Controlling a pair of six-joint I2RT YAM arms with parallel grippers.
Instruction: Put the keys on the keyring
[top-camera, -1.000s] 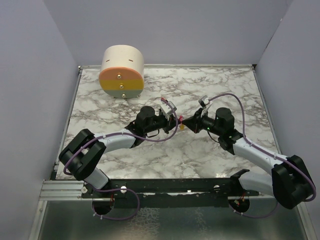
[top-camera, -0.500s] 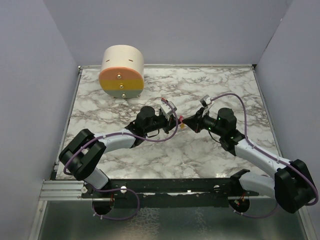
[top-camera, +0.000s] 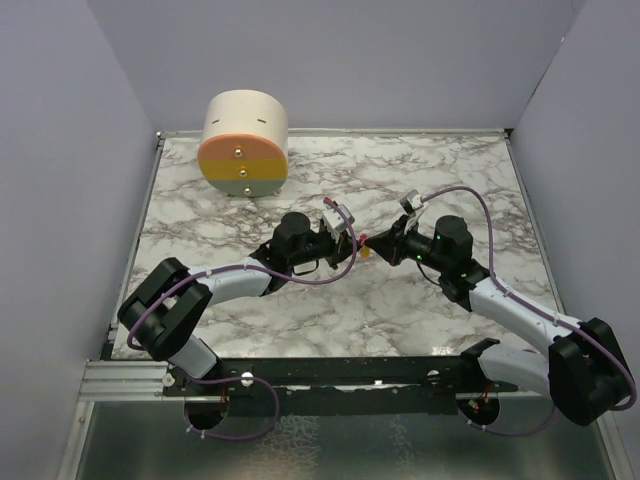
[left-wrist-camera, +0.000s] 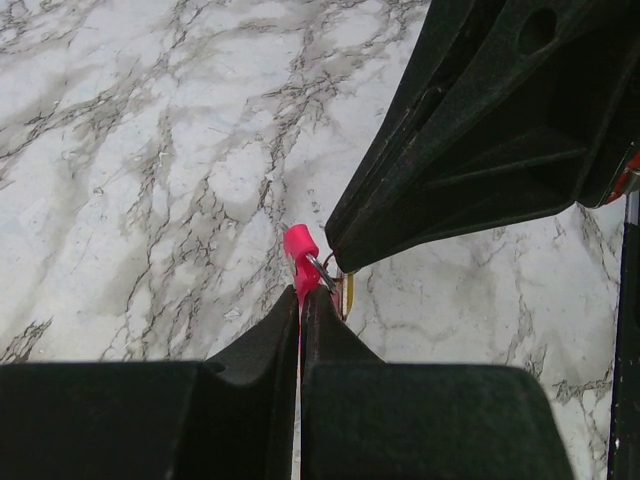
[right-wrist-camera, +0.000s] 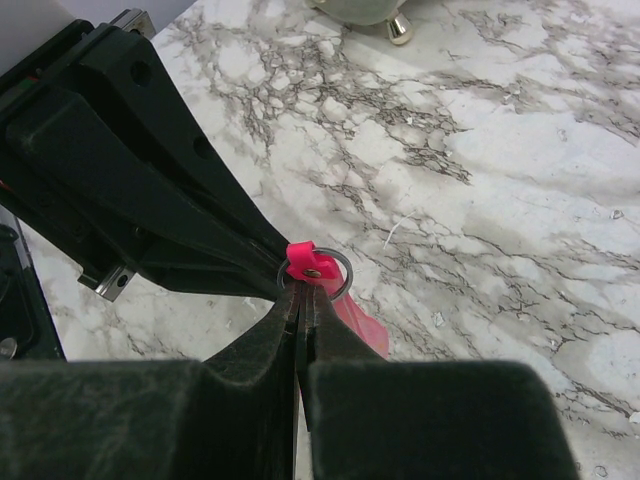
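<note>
**Top external view: both jaws meet mid-counter, threading step in hand**

Item 1, bright pink strap keyring (left-wrist-camera: 297, 246): held above the middle of the white marble-patterned counter (top-camera: 450, 175). Its folded end stands just past the tips of the left jaws, which are clenched on the strap. Its small metal ring (right-wrist-camera: 344, 270) sits at that end, touching the tips of the right jaws.

Item 2, tiny flat yellow-orange key (top-camera: 367, 253): only a sliver shows, right at the tips of the right jaws. Those jaws are clenched. Whether they pinch the key or the ring cannot be told.

Item 3, large cream-and-orange cylinder (top-camera: 244, 145): far left of the counter, well apart from the jaws, not involved.

Step, by judgement: threading the key onto the ring, not yet shown done.

Next move, by judgement: a very fine approach of the key's hole to the ring's split, with the left side kept steady. A slip would likely drop the key.
</note>
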